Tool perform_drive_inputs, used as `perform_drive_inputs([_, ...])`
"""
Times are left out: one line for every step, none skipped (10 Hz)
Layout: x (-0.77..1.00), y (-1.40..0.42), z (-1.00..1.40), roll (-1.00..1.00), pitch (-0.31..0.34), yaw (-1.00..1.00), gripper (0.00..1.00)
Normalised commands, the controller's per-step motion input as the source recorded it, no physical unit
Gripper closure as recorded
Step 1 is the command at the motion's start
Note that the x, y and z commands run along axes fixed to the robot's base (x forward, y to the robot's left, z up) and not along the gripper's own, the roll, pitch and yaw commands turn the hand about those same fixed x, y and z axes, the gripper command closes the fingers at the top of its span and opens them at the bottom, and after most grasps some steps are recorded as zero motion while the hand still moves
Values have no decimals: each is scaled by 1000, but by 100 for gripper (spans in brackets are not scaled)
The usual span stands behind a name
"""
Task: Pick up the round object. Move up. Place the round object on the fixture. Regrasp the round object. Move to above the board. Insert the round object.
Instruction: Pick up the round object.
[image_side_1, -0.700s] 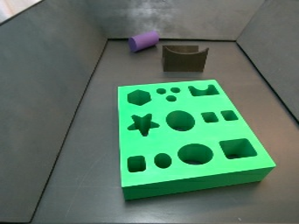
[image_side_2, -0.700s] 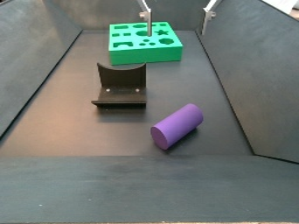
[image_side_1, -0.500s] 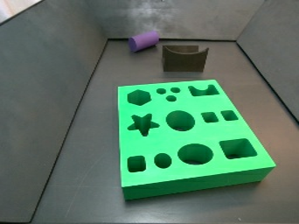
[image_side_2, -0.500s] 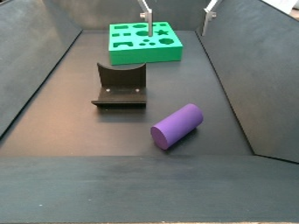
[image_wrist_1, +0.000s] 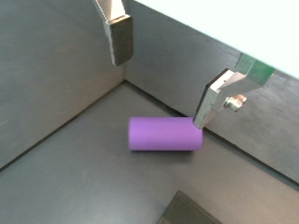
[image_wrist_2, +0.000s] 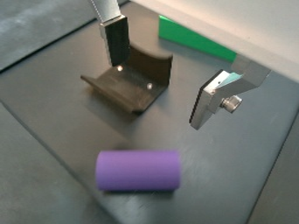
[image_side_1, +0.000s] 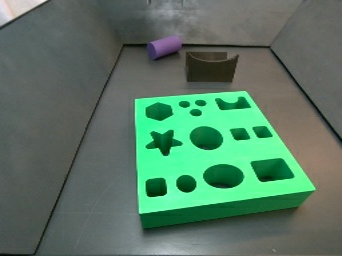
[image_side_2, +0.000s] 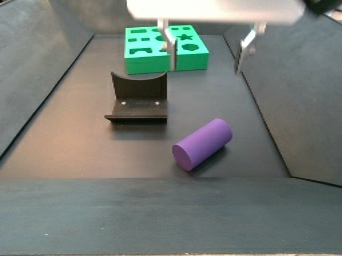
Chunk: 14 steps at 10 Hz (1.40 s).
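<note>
Gripper up and empty, peg lying loose on the tabletop.

Board: big green slab with star, hexagon, round and square cut-outs, flat on the dark tabletop; seen at the far end in a side view. Fixture: dark notched bracket, standing between board and peg, well apart from both; also in a side view and a wrist view. Round object: purple cylinder on its side, near the fixture but not touching, close to a wall corner in a wrist view; shows too at and. Gripper: hangs above the tabletop; fingers spread wide, nothing between them, clear of the peg in both wrist views.
</note>
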Motion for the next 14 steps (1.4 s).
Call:
perform_drive_inputs([0, 0, -774, 0, -46, -1000, 0])
perform_drive_inputs([0, 0, -809, 0, -36, -1000, 0])
perform_drive_inputs([0, 0, -831, 0, -29, -1000, 0])
perform_drive_inputs([-114, 209, -163, -6, 0, -691, 0])
perform_drive_inputs([0, 11, 20, -33, 0, 0, 0])
perform_drive_inputs([-291, 0, -449, 56, -104, -126, 0])
perform_drive_inputs([-406, 9, -814, 64, -139, -423, 0])
perform_drive_inputs([-440, 20, -889, 0, -140, -497, 0])
perform_drive_inputs([-454, 0, -917, 0, -123, -580, 0])
perform_drive_inputs([-374, 77, -889, 0, -116, -706, 0])
perform_drive_inputs([-63, 171, -917, 3, -67, -837, 0])
perform_drive_inputs([126, 131, -849, 64, 0, -814, 0])
perform_drive_inputs([266, 140, -817, 67, 0, -760, 0])
perform_drive_inputs([237, 111, -866, 27, -33, -717, 0])
